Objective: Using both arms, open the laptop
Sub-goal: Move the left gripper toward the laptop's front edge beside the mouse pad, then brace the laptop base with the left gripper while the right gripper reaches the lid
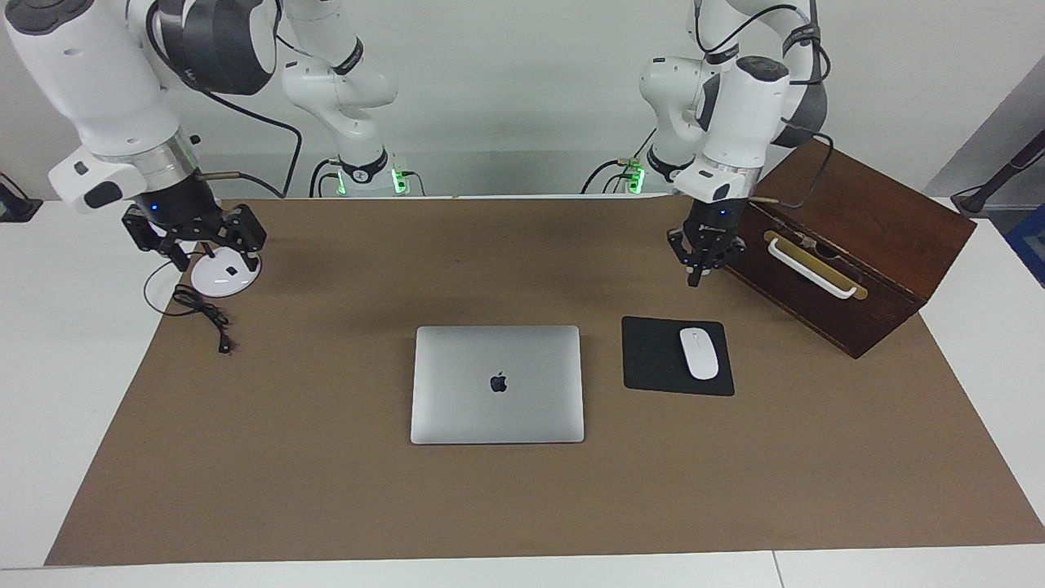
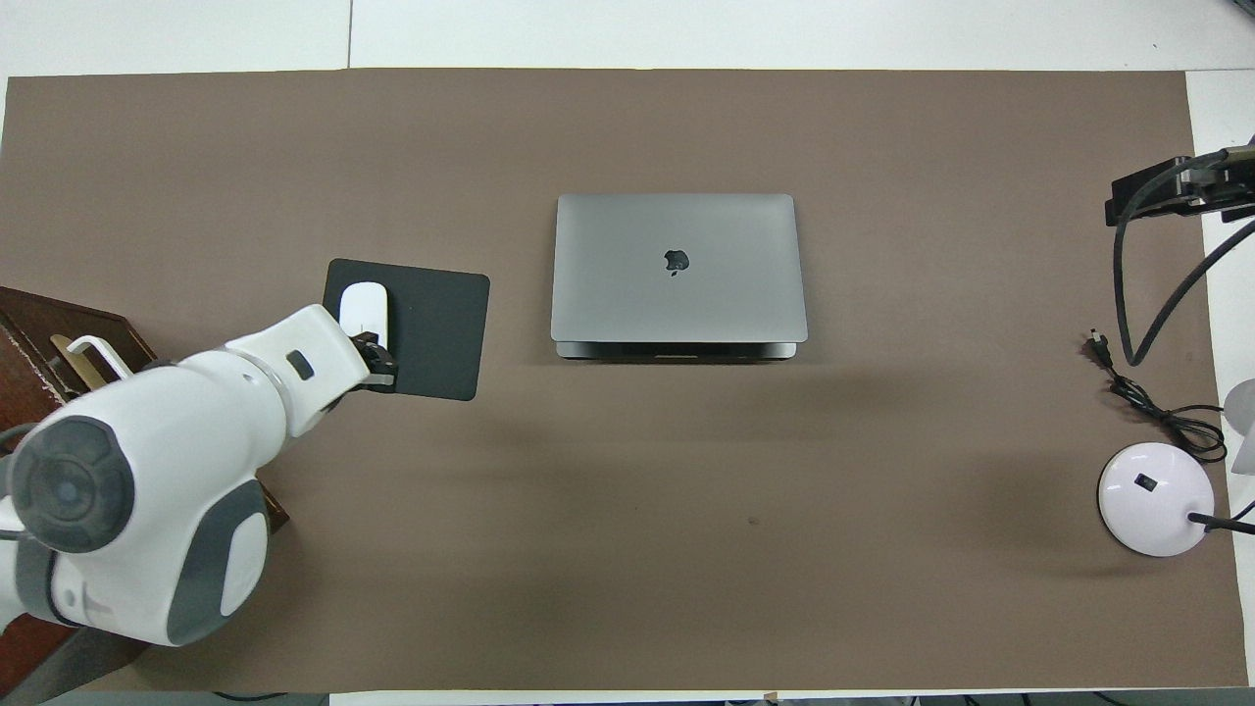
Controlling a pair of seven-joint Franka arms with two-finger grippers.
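I see the laptop [image 1: 497, 384] lying shut, logo up, in the middle of the brown mat [image 1: 326, 490] that covers the surface. Beside it, toward the left arm's end, sits a black mouse pad [image 1: 653, 359] with a white mouse [image 1: 699, 353] on it. My left hand [image 1: 695, 278] hangs in the air with its fingertips pressed together, holding nothing, over the pad, beside the mouse. My right hand [image 1: 214, 251] waits over bare mat at the other end; its fingers look spread, though I cannot be sure from this angle.
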